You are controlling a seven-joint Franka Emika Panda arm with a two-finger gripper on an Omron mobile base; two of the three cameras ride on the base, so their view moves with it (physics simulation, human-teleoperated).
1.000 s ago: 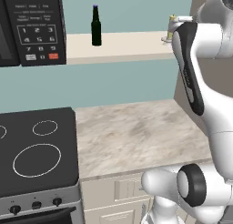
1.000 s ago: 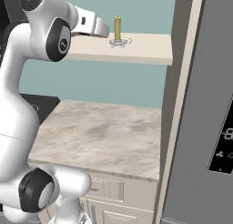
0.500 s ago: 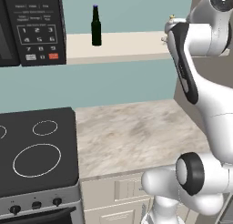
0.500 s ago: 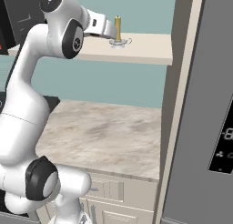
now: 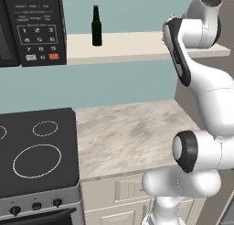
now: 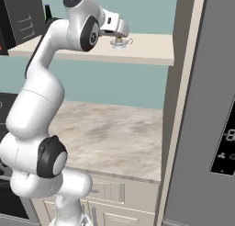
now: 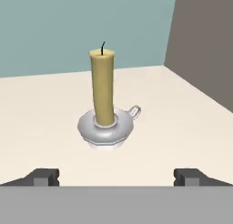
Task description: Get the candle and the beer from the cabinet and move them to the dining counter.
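Cream shelf slab (image 5: pixel 137 48) carries two items — dark beer bottle (image 5: pixel 96 26) upright toward the microwave end, candle in its silver dish (image 7: pixel 104 100) upright near the wall end. Well apart from each other.

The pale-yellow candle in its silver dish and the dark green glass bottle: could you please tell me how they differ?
The pale-yellow candle in its silver dish is a straight light cylinder with a wick; the dark green glass bottle is dark, narrow-necked and purple-capped. The candle stands right before the open gripper; the bottle stands beside the black microwave. Both stand upright on the cream shelf.
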